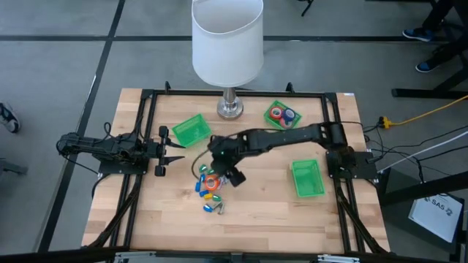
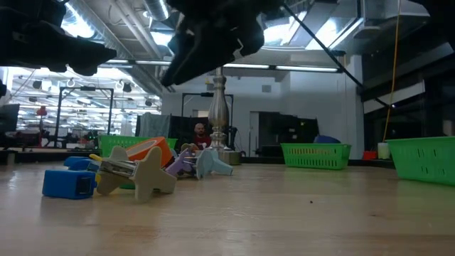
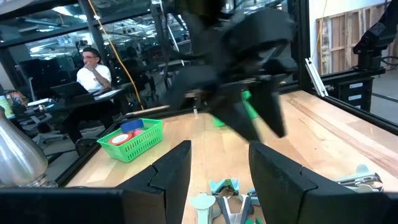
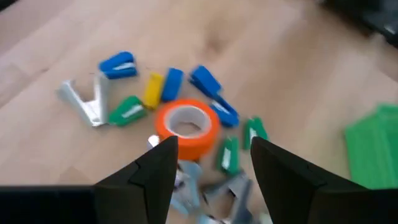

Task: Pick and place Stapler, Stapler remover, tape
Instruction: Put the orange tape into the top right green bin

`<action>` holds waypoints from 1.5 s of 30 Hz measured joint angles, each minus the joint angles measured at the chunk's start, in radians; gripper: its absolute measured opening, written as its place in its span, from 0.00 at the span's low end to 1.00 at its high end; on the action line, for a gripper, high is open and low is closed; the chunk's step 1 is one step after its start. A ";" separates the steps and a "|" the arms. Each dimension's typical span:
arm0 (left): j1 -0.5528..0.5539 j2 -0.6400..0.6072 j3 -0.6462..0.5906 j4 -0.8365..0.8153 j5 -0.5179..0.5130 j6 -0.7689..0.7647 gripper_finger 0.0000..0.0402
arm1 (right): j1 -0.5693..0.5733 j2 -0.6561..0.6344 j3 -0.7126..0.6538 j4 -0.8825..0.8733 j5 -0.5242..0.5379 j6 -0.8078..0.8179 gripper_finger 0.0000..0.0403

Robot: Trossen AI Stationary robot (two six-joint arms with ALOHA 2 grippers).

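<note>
The right gripper (image 4: 211, 163) hangs above the pile of small items at the table's centre, its two dark fingers (image 4: 152, 171) spread apart and holding nothing. In the right wrist view an orange tape roll (image 4: 186, 127) lies on the wood just beyond the gap between those fingers. Around the roll lie blue staplers (image 4: 117, 65), a yellow piece (image 4: 153, 90), green pieces (image 4: 127, 111) and silvery-grey staple removers (image 4: 84, 102), all close together, some touching.

In the high view the right arm (image 1: 285, 137) reaches from its base at the table's right edge across to the pile (image 1: 208, 191), with the right gripper (image 1: 223, 169) over the pile's upper edge. The low view shows the pile resting flat on the table (image 2: 284, 213), a blue stapler (image 2: 67, 183) nearest the camera and a pale remover (image 2: 138, 174) beside it, with the gripper dark and raised above them.

Three green bins stand apart from the pile: one (image 1: 191, 131) toward the lamp's left, one (image 1: 308, 179) at the right, and one (image 1: 282, 115) right of the lamp base (image 1: 229, 108), holding tape rolls in red and blue.

The left gripper (image 1: 174, 150) waits at the table's left side, its fingers (image 3: 171, 171) open and empty, pointing toward the pile. A seated person (image 3: 92, 68) shows in the room beyond the table.
</note>
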 joint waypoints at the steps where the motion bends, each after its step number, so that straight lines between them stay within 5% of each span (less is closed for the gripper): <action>1: 0.000 0.000 0.000 0.000 0.000 0.000 0.39 | 0.013 0.001 -0.008 0.014 0.000 -0.015 0.51; 24: 0.000 0.008 0.000 0.000 0.001 0.000 0.39 | 0.106 0.177 -0.027 0.132 0.147 -0.059 0.50; 38: 0.000 0.008 0.000 0.000 0.000 0.000 0.39 | 0.105 0.167 -0.025 0.008 0.242 -0.018 0.10; 45: 0.000 0.008 0.000 0.000 0.000 0.000 0.39 | 0.105 0.160 -0.025 -0.010 0.262 0.089 0.10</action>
